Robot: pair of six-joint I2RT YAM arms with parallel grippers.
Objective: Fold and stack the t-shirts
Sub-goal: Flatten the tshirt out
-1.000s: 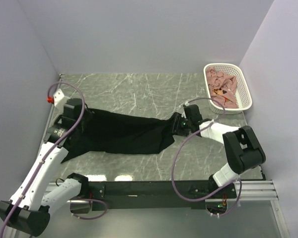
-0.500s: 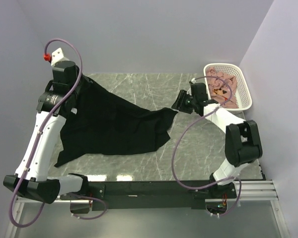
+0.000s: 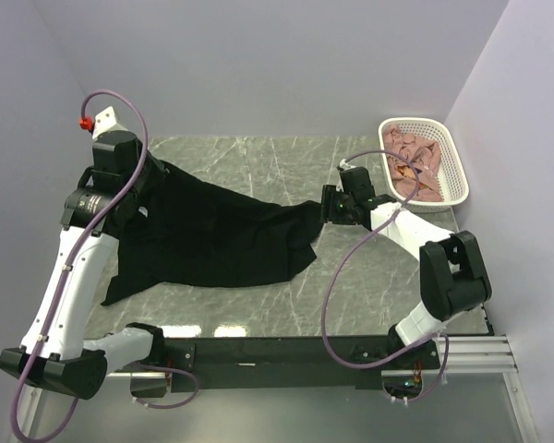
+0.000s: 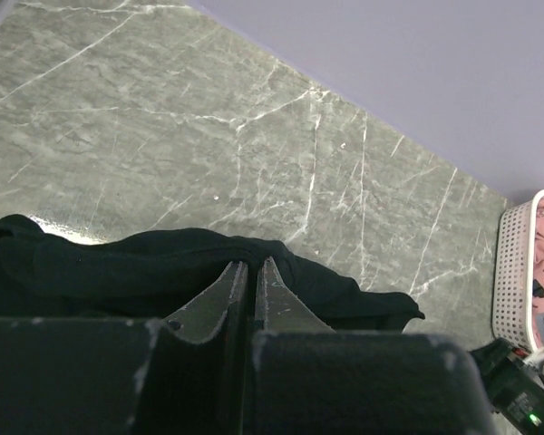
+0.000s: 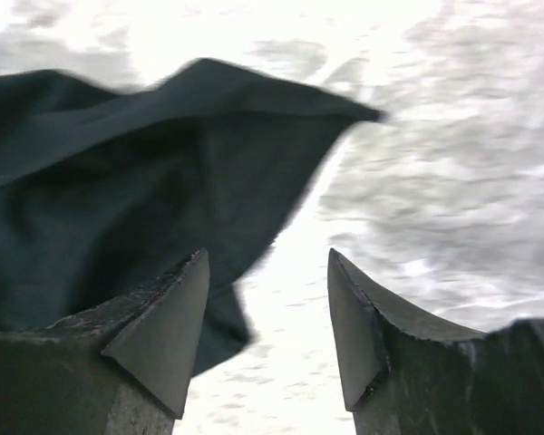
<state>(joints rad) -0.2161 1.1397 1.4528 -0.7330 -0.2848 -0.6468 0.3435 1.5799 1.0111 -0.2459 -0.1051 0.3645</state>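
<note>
A black t-shirt [image 3: 222,235] lies stretched across the marble table, its left end lifted. My left gripper [image 3: 140,181] hangs at the back left, shut on that lifted end. In the left wrist view the black t-shirt [image 4: 118,272] bunches round the left gripper's [image 4: 251,264] tips. My right gripper [image 3: 326,208] stands open beside the shirt's right end. In the right wrist view nothing lies between the right gripper's [image 5: 267,258] fingers, and the black t-shirt [image 5: 100,181] lies left of and ahead of them. Pink t-shirts [image 3: 415,157] sit crumpled in the basket.
A white lattice basket [image 3: 462,185] stands at the back right corner, also at the right edge of the left wrist view as the basket [image 4: 517,263]. Grey walls close the table on three sides. A black rail [image 3: 277,351] runs along the near edge.
My left arm has lifted the shirt's left end up and toward the back. The right gripper rose, then came down a little with its jaws wider, and the shirt's right end is out of them.
</note>
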